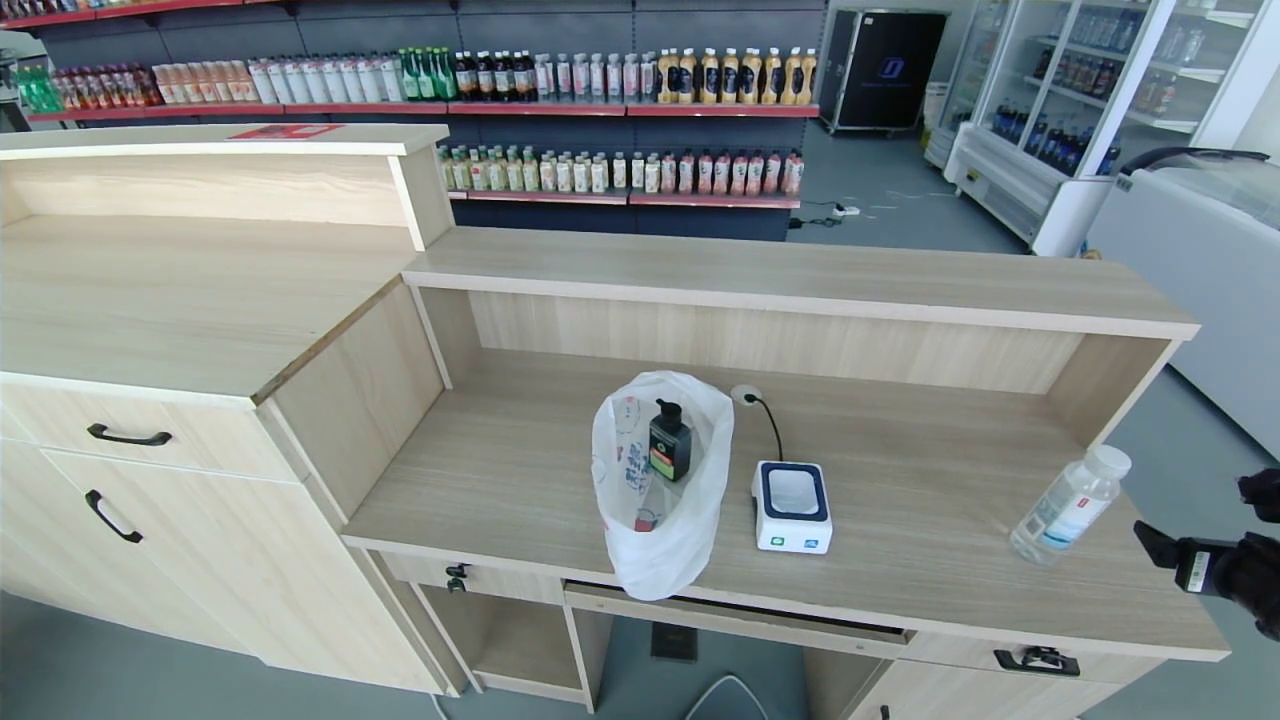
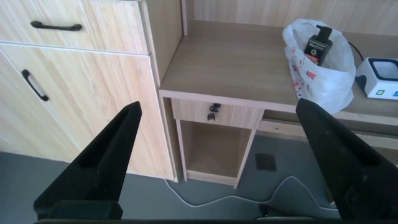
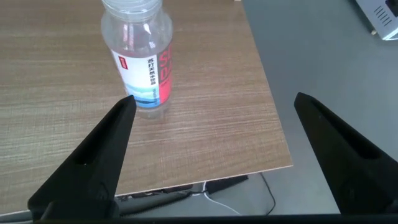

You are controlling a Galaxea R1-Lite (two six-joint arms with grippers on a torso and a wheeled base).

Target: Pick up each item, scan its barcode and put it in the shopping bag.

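Right pincer (image 3: 214,98): fingers spread wide, holding nothing, poised off the right near corner of the desk (image 1: 930,470). The clear plastic bottle (image 1: 1068,505) stands just to the left of this pincer, near it but not touching, ahead of the open fingers rather than between them. The bottle is upright near the desk's right near edge. It is transparent with a white cap and a white, red and blue label. Left pincer (image 2: 217,104): fingers also spread and empty, hanging off the desk's left near side, well apart from the bottle. At mid-desk a white shopping bag (image 1: 620,470) holds a dark pump bottle (image 1: 669,445). A white barcode scanner (image 1: 791,505) lies just right of the bag.
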